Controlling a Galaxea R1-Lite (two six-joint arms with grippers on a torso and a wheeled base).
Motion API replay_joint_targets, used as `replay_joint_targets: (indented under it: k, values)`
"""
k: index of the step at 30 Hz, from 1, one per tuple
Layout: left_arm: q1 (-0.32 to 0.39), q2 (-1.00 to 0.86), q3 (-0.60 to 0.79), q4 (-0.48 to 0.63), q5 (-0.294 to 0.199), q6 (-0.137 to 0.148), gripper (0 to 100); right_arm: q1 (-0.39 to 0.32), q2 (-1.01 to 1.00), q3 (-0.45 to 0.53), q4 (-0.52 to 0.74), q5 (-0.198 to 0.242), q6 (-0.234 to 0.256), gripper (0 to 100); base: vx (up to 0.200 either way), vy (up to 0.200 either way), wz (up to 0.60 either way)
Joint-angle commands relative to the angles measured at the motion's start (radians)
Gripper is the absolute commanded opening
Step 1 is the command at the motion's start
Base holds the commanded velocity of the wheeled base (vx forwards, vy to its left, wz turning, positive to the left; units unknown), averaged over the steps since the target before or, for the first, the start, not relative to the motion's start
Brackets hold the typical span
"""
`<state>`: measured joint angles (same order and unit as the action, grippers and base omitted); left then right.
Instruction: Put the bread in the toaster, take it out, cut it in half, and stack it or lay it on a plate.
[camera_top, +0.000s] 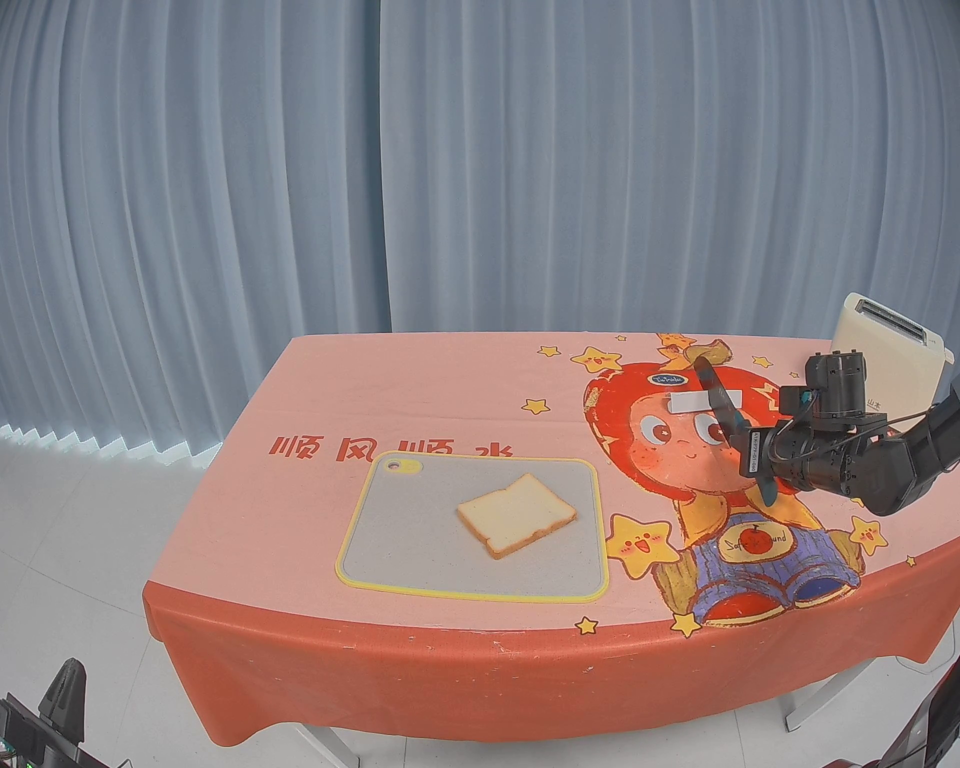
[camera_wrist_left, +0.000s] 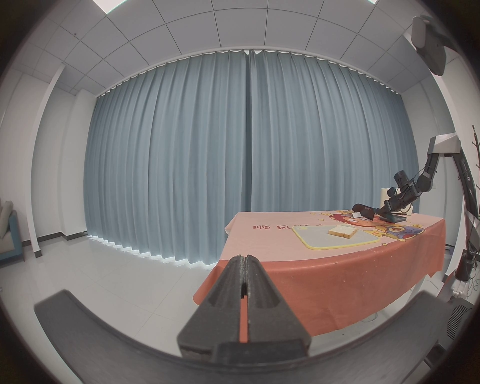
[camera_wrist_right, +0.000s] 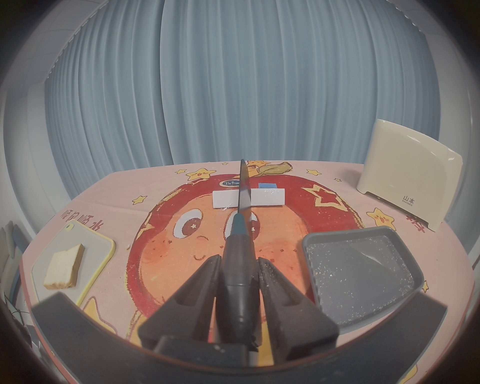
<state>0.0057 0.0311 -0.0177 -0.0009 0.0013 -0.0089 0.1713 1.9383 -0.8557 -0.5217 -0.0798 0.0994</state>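
A slice of bread (camera_top: 516, 514) lies flat on the yellow-rimmed cutting board (camera_top: 420, 540), towards its right side. The cream toaster (camera_top: 890, 360) stands at the table's far right. My right gripper (camera_top: 757, 455) hovers above the table between board and toaster, shut on a knife (camera_top: 722, 405) whose blade points up and away. The right wrist view has the gripper (camera_wrist_right: 239, 262) clamping the dark handle of the knife (camera_wrist_right: 243, 192), with the bread (camera_wrist_right: 64, 267), a grey plate (camera_wrist_right: 362, 270) and the toaster (camera_wrist_right: 412, 172) around it. My left gripper (camera_wrist_left: 243, 262) is shut with nothing in it, low beside the table.
The table (camera_top: 350, 400) wears an orange cartoon-print cloth. A white label (camera_wrist_right: 265, 197) lies on it behind the knife blade. Blue curtains hang behind. My left gripper (camera_top: 65, 695) sits below the table's front left corner, over white floor.
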Motion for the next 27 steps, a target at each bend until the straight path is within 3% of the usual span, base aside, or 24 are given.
replay_joint_targets:
  k: [1,27]
  values:
    - [0.0,0.001,0.018,0.001,0.0,0.0,0,0.002,-0.007,-0.002,-0.001,0.0,0.0,0,0.0,0.0,0.0]
    - [0.0,0.001,0.018,0.001,0.0,0.0,0,0.051,-0.182,0.03,0.0,0.002,0.014,0,0.0,0.0,0.0]
